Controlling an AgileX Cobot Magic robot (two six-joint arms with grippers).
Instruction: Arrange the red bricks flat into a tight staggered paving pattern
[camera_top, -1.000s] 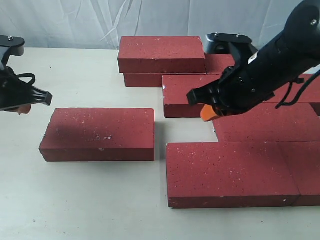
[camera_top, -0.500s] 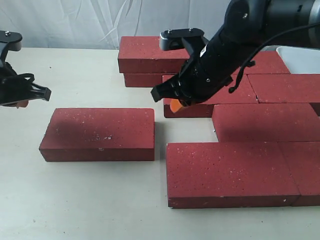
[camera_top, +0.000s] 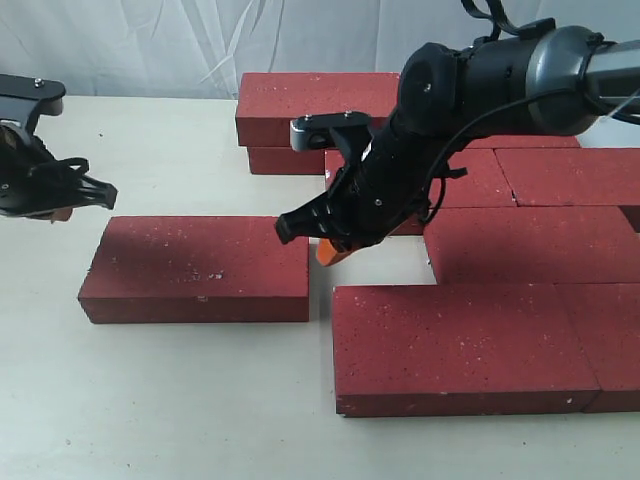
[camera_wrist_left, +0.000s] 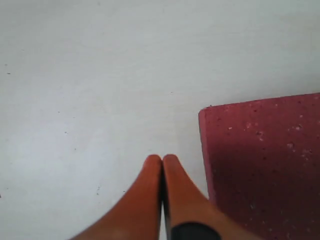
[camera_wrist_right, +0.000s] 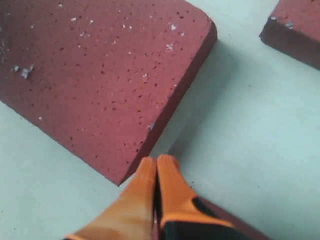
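A lone red brick lies flat on the table, apart from the laid group of red bricks at the right. My right gripper is shut and empty, its orange fingertips low in the gap beside that brick's right end; the right wrist view shows the gripper close to the brick's corner. My left gripper is shut and empty, hovering off the brick's far left corner. In the left wrist view the gripper hangs over bare table next to the brick.
A stack of two bricks stands at the back, by the white curtain. Laid bricks fill the right side. The pale table stretches left and to the front.
My right arm has swung left and down from over the laid bricks to the gap beside the lone brick. The left gripper has shifted slightly right. The bricks have not moved.
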